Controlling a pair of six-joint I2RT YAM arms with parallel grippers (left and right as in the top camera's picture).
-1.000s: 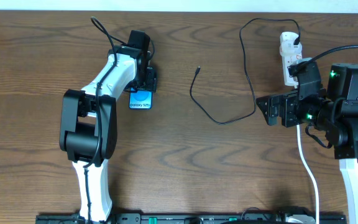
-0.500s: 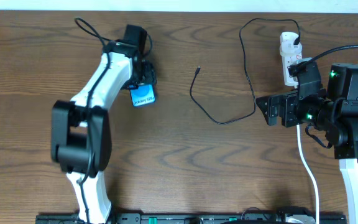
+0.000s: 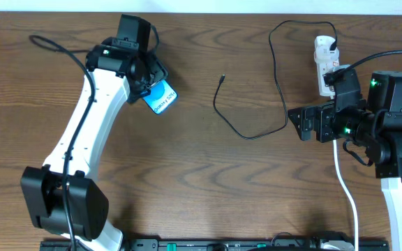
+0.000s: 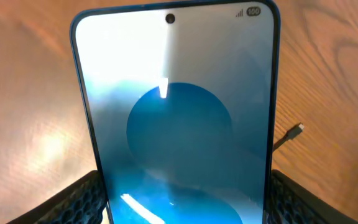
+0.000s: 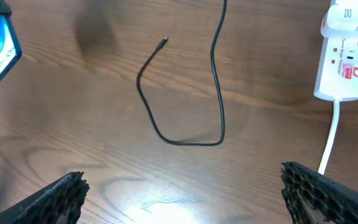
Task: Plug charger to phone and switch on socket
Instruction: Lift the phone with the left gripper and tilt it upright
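Observation:
My left gripper (image 3: 151, 84) is shut on the phone (image 3: 162, 96), which is lifted and tilted; its blue screen fills the left wrist view (image 4: 179, 118) between my fingers (image 4: 182, 199). The charger cable (image 3: 257, 104) lies on the table, its connector tip (image 3: 222, 78) free, right of the phone; the tip also shows in the left wrist view (image 4: 298, 129) and the right wrist view (image 5: 165, 41). Its plug sits in the white socket strip (image 3: 323, 63) at the far right, also visible in the right wrist view (image 5: 344, 59). My right gripper (image 5: 185, 193) is open and empty, near the socket.
The socket's thick white cord (image 3: 347, 188) runs down along the right arm toward the front edge. The wooden table (image 3: 201, 181) spans the whole view.
My left arm has swung up and left, lifting the phone and turning it so its far end points right. The right arm and the cable have not moved.

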